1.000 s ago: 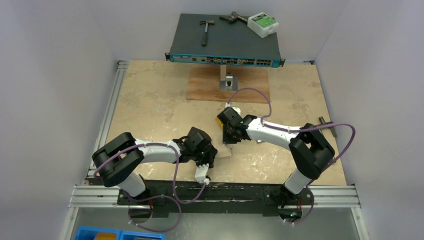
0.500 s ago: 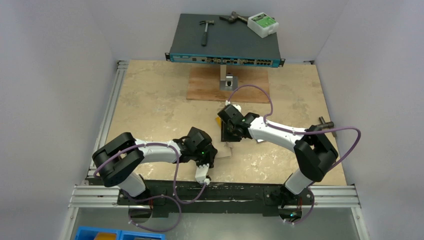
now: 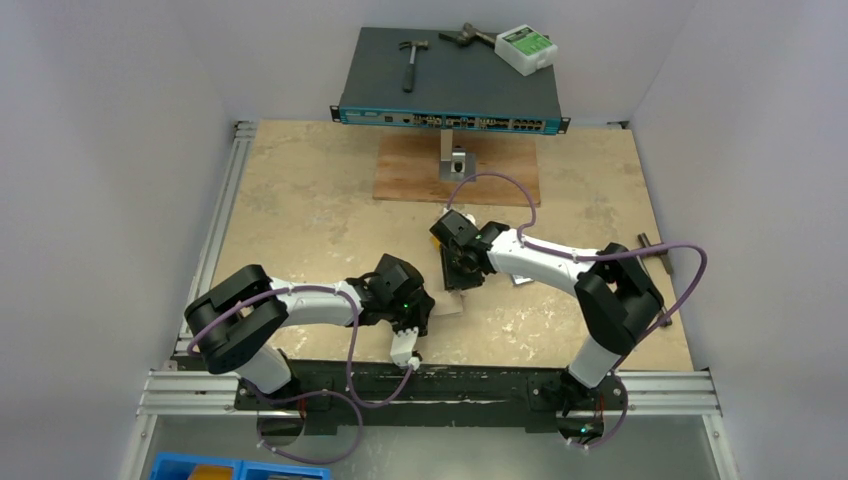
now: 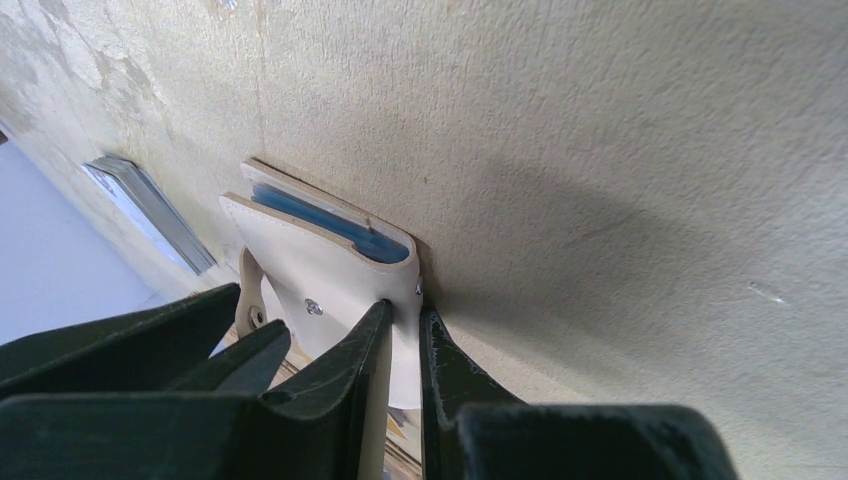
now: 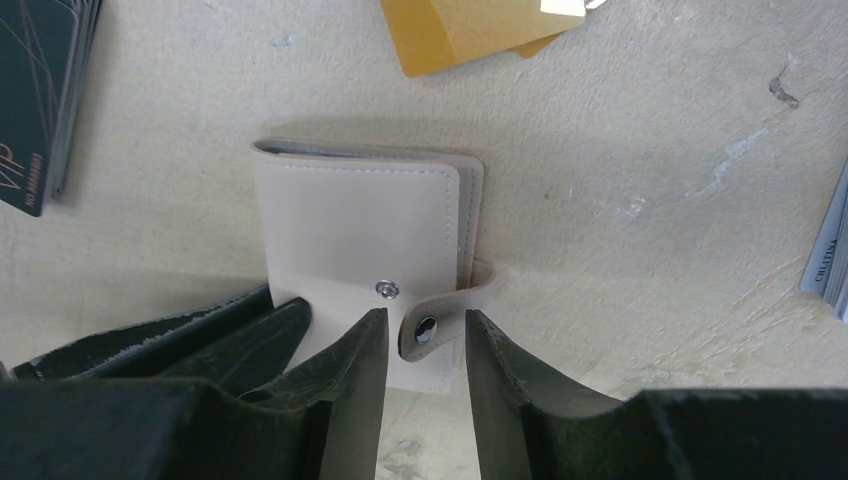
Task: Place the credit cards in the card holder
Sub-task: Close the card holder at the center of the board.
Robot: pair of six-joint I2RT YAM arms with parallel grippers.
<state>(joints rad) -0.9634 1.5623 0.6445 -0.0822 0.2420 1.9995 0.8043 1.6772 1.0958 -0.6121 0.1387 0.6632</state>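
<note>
Left tool (image 4: 405,312) clamped on card holder (image 4: 320,270) edge; right tool (image 5: 425,318) apart, snap tab (image 5: 445,305) between tips. Probably light, soft, slick: pinch tab end, peel gently

The table (image 3: 300,200) was a flat rectangular top of mottled beige, stone-look board, with metal rails along its left and near edges. A brown rectangular wooden board (image 3: 410,180) lay at its far middle, and a flat black network switch (image 3: 450,90) sat across the far edge. Near the centre lay the beige-tan folding card holder (image 5: 355,220), folded shut with its snap tab undone. In the right wrist view a black plastic card (image 5: 35,100) lay to its left, an orange-yellow plastic card (image 5: 470,30) beyond it, and silver-grey cards (image 5: 830,255) to its right, all apart from it.
</note>
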